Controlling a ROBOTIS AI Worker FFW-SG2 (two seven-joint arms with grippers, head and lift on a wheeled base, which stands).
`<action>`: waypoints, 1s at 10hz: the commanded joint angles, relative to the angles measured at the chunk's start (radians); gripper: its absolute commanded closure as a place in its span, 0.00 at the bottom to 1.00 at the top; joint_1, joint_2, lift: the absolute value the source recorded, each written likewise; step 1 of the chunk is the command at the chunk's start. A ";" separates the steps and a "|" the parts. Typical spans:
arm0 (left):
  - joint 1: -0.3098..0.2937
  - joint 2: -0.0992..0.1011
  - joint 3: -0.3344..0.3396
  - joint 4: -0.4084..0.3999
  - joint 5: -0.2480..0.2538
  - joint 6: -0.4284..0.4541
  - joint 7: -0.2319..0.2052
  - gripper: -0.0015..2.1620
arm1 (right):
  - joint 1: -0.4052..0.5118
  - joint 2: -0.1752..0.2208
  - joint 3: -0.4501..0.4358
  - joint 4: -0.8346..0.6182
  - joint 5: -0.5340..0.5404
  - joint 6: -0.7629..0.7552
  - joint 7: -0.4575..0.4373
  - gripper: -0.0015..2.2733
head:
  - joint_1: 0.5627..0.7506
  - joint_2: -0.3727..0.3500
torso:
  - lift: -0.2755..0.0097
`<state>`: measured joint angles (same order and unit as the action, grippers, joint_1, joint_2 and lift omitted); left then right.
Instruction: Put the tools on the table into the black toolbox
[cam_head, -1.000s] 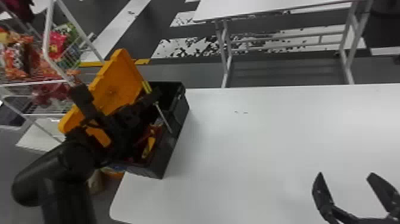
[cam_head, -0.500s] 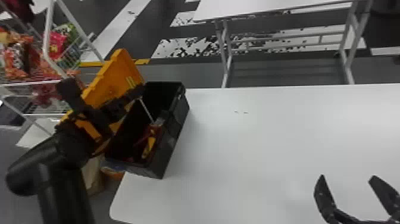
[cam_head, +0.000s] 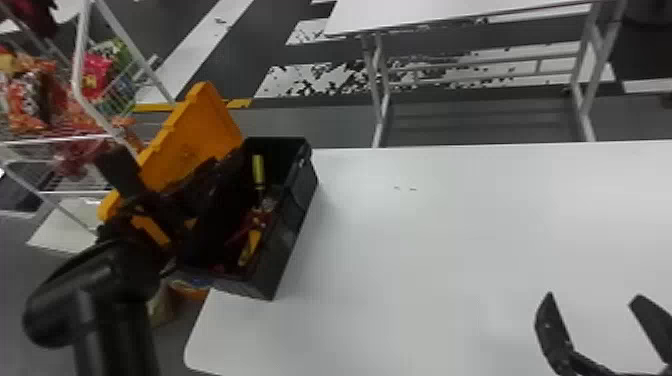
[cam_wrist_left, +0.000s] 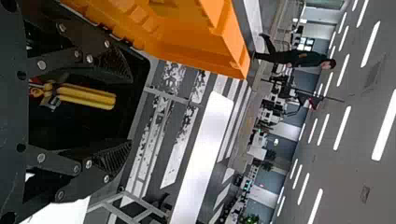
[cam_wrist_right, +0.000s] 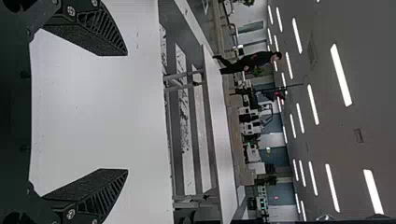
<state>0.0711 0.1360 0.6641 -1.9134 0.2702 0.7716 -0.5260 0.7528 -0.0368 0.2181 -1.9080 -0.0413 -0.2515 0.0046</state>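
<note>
open room above table (cam_head: 450, 260), lid (cam_head: 195, 135) flanking toolbox (cam_head: 292, 230)

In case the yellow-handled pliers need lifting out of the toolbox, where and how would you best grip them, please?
Probably by the yellow handles, from above through the open top of the black toolbox, closing across the pair: they are long and slim and lie side by side.

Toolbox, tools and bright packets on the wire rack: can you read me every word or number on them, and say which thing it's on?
None of them has a word or number I can read.
Black toolbox and orange lid: no readable writing.
Tools inside: none readable.
Bright packets on the wire rack: any print is too small to read.
</note>
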 joint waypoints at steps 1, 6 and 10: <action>0.090 -0.045 -0.014 -0.052 0.020 -0.110 0.018 0.01 | 0.011 0.000 -0.014 0.000 -0.011 -0.038 0.000 0.06 | 0.70 1.00 | 0.70; 0.421 -0.124 -0.169 -0.105 0.089 -0.631 0.119 0.02 | 0.045 0.002 -0.071 0.000 -0.048 -0.163 0.014 0.06 | 0.70 1.00 | 0.70; 0.536 -0.122 -0.302 -0.018 0.060 -0.947 0.173 0.02 | 0.077 0.003 -0.103 0.000 -0.068 -0.200 0.048 0.06 | 0.70 0.98 | 0.70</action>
<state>0.5946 0.0140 0.3800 -1.9493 0.3332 -0.1280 -0.3538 0.8269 -0.0334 0.1175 -1.9092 -0.1056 -0.4503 0.0514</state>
